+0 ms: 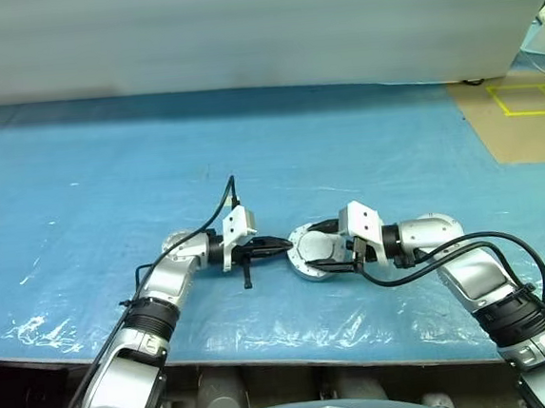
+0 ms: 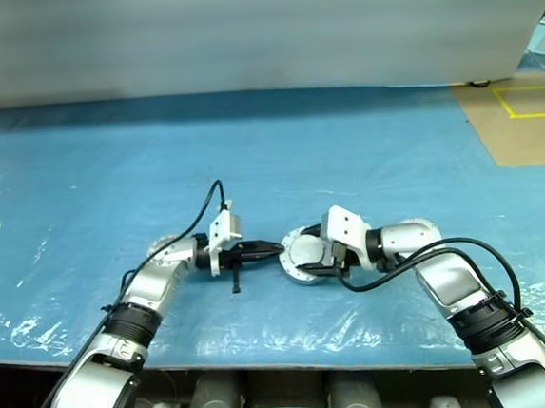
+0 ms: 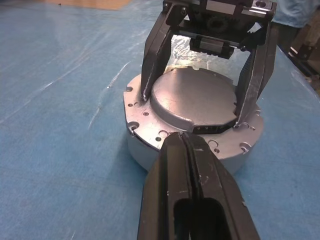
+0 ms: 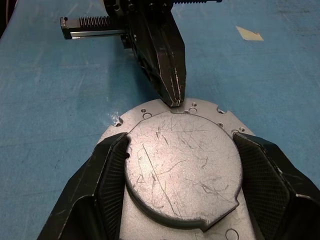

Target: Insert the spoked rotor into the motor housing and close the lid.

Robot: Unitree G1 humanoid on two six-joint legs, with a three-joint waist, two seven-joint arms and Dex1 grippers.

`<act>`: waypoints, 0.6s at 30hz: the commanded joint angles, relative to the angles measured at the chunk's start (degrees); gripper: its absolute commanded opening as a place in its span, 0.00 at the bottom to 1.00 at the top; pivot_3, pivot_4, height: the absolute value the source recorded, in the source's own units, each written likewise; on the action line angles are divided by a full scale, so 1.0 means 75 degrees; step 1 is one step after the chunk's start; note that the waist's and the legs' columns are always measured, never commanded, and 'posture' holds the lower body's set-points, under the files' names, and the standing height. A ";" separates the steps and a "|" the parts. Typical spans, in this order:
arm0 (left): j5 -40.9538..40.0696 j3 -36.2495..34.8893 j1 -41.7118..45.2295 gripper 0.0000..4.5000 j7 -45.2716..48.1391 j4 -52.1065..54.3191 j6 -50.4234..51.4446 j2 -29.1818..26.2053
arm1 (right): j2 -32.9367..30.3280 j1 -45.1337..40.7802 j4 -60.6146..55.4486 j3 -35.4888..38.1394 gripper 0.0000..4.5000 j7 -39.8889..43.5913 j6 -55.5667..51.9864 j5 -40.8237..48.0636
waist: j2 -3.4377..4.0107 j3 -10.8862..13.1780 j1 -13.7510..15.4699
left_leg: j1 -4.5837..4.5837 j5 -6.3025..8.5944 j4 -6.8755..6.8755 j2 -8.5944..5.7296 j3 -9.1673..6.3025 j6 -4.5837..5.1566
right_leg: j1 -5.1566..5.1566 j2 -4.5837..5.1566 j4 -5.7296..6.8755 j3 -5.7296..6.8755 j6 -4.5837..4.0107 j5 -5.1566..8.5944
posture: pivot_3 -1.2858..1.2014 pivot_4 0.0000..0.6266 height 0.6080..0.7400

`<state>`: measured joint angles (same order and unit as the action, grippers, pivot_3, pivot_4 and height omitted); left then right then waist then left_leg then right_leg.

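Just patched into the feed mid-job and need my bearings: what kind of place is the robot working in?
Probably a robotics lab or test workshop, not a factory line. The work table is draped in a crinkled blue plastic sheet, a bare pale wall rises behind it, and yellow tape marks a square on the brown floor at the right.

Lab-like test bench: blue plastic sheeting (image 1: 248,139), yellow-taped floor (image 1: 529,100).

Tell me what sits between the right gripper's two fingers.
The lid's raised round centre sits between the right gripper's fingers, clearest in the right wrist view. The shut left gripper touches the lid's flange at its edge.
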<state>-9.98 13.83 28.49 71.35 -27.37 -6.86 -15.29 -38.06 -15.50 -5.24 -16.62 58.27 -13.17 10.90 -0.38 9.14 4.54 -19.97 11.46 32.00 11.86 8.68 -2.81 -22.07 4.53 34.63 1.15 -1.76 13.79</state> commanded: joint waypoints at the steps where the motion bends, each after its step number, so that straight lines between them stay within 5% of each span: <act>1: 0.0389 0.0273 0.0072 0.00 -0.0113 -0.0251 -0.0023 -0.0028 | -0.0223 0.0402 0.0655 -0.0233 0.66 -0.0226 -0.0642 -0.0592 | -0.0007 -0.0021 0.0004 | 0.0000 0.0000 0.0000 -0.0001 0.0000 0.0000 | 0.0001 0.0000 -0.0001 0.0000 0.0000 0.0000 | 0.52 0.24 1.00; 4: 0.0388 0.0249 0.0114 0.00 -0.0154 -0.0380 -0.0163 0.0023 | -0.0187 0.0466 0.0540 -0.0112 0.66 -0.0215 -0.0724 -0.0400 | -0.0012 -0.0037 0.0024 | 0.0005 0.0000 -0.0006 -0.0003 0.0000 0.0000 | 0.0013 0.0004 -0.0011 -0.0001 0.0004 0.0003 | 0.52 0.24 1.00; 5: 0.0374 0.0245 0.0123 0.00 -0.0153 -0.0401 -0.0180 0.0035 | -0.0176 0.0482 0.0517 -0.0083 0.83 -0.0205 -0.0735 -0.0357 | -0.0015 -0.0039 0.0033 | 0.0006 0.0000 -0.0011 -0.0006 0.0000 0.0000 | 0.0013 0.0009 -0.0013 -0.0001 0.0016 0.0009 | 0.52 0.24 1.00; 8: 0.0365 0.0248 0.0151 0.00 -0.0171 -0.0447 -0.0225 0.0065 | -0.0118 0.0553 0.0327 0.0103 1.00 -0.0140 -0.0870 -0.0066 | -0.0016 -0.0040 0.0081 | 0.0005 0.0000 -0.0015 -0.0007 0.0000 0.0000 | 0.0012 0.0009 -0.0015 -0.0001 0.0039 0.0023 | 0.52 0.24 1.00; 18: 0.0336 0.0215 0.0248 0.00 -0.0207 -0.0619 -0.0340 0.0128 | 0.0217 0.0702 -0.0289 0.0659 1.00 0.0077 -0.1302 0.0935 | -0.0016 -0.0040 0.0126 | -0.0003 0.0000 -0.0049 -0.0008 0.0003 0.0000 | -0.0021 0.0007 -0.0035 0.0002 0.0016 0.0011 | 0.52 0.24 1.00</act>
<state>-8.89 14.62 30.76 70.36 -30.11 -9.69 -14.26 -36.41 -12.01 -7.44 -10.66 57.74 -20.62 17.17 -0.50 8.84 5.49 -20.00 11.46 31.60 11.80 8.70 -2.81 -22.23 4.57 34.35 1.17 -1.64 13.87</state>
